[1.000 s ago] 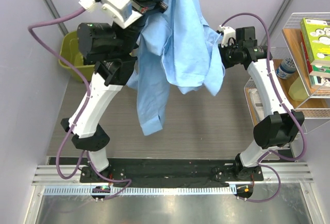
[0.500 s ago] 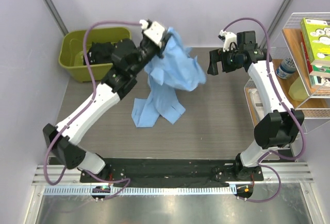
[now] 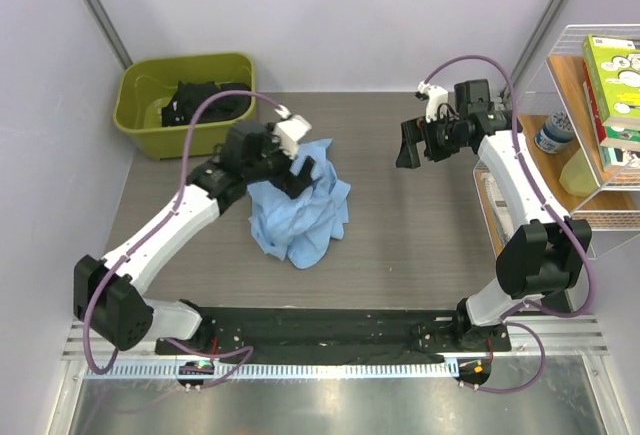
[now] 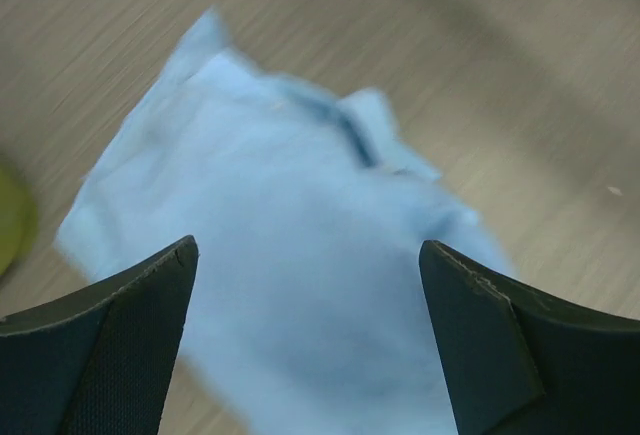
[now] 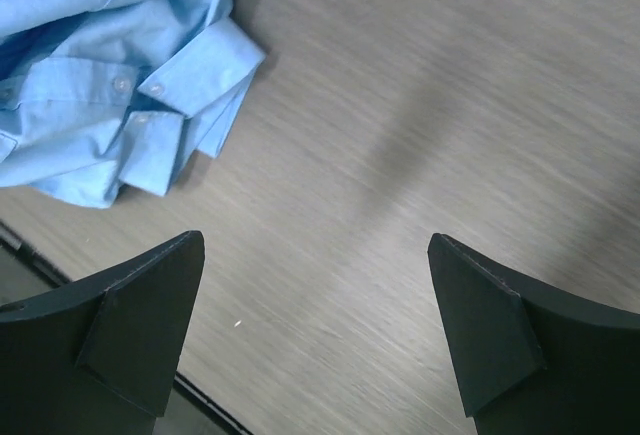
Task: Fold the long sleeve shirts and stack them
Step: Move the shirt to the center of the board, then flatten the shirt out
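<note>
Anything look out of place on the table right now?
Yes: the light blue button-front cloth shirt lies in a crumpled heap on the grey wood-grain table, cuffs bunched, not spread for folding. The open left pincer hovers over it, empty.

You have the crumpled light blue cloth shirt [image 3: 300, 220] lying in a heap on the grey wood-grain table [image 3: 420, 245], left of centre. Your left gripper [image 3: 297, 175] is over the heap's far edge, with the cloth below its fingers and not between them. Your right gripper [image 3: 412, 145] hangs well to the right of the shirt and a little farther back, over bare table. In the far left corner stands the olive plastic bin [image 3: 185, 59], with dark clothing [image 3: 205, 103] inside it. The wire shelf rack [image 3: 566, 80] stands at the table's right edge.
</note>
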